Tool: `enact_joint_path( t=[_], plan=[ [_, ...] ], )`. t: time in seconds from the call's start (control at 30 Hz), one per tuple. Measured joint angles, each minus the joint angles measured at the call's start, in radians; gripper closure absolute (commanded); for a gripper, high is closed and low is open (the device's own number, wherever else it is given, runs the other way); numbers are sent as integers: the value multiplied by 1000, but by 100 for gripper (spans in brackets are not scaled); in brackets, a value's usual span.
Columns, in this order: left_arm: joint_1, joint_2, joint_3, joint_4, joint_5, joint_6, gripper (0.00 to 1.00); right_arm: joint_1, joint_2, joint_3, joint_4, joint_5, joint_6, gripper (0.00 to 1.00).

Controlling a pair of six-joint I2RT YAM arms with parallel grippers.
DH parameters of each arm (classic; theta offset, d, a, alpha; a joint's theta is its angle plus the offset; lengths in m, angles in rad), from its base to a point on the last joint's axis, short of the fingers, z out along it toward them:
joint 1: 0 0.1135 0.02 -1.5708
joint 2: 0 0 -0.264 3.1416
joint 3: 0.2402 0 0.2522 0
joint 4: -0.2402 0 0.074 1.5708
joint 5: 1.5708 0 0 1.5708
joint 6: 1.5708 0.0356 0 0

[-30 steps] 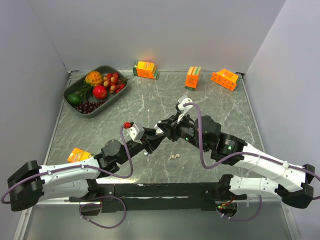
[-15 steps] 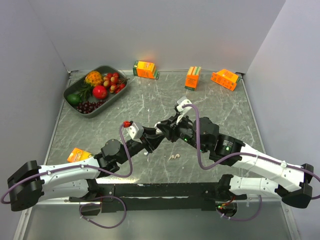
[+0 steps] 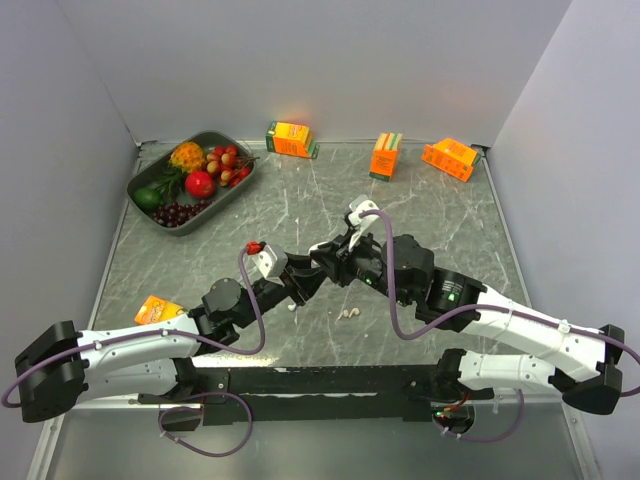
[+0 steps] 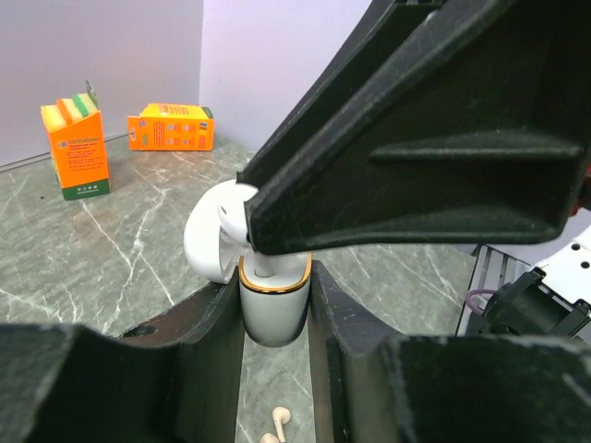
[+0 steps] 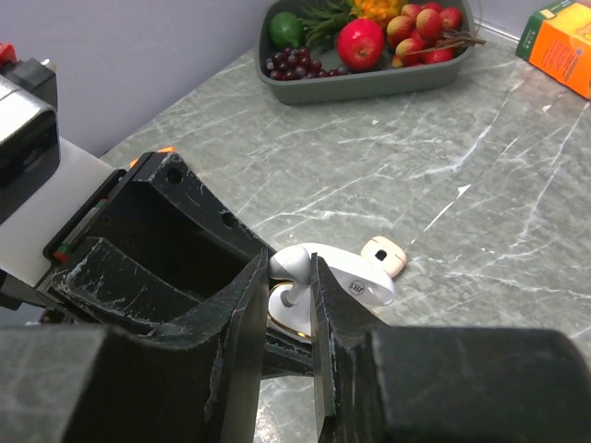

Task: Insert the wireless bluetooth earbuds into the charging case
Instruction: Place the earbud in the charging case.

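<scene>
My left gripper (image 4: pixel 274 288) is shut on the white charging case (image 4: pixel 272 314), which has a gold rim and stands upright with its lid (image 4: pixel 208 235) swung open. Directly above it, my right gripper (image 5: pixel 289 263) is shut on a thin white earbud (image 5: pixel 299 263) whose stem points down into the case's (image 5: pixel 294 318) opening. The two grippers meet above mid-table, left gripper (image 3: pixel 312 268) under right gripper (image 3: pixel 335 256). Two stubby pale-beige earbuds (image 3: pixel 348 313) lie loose on the table below them, one earbud (image 4: pixel 276 420) showing between my left fingers.
A grey fruit tray (image 3: pixel 136 186) sits at the back left. Orange sponge packs stand along the back edge: one pack (image 3: pixel 291 139), a second pack (image 3: pixel 385 156) and a third pack (image 3: pixel 449 158). Another pack (image 3: pixel 158 311) lies beside the left arm.
My right gripper has edged slightly left with the earbud, closer over the case. The left arm and the case have stayed put.
</scene>
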Motion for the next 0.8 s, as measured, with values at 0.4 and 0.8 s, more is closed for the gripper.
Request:
enact_joint_path(
  t=[0.4, 0.8],
  plan=[
    [0, 0, 0, 0, -7, 0, 99, 5, 8, 0, -1, -2, 3, 100],
    [0, 0, 0, -9, -22, 0, 99, 9, 21, -7, 6, 15, -1, 100]
  ],
)
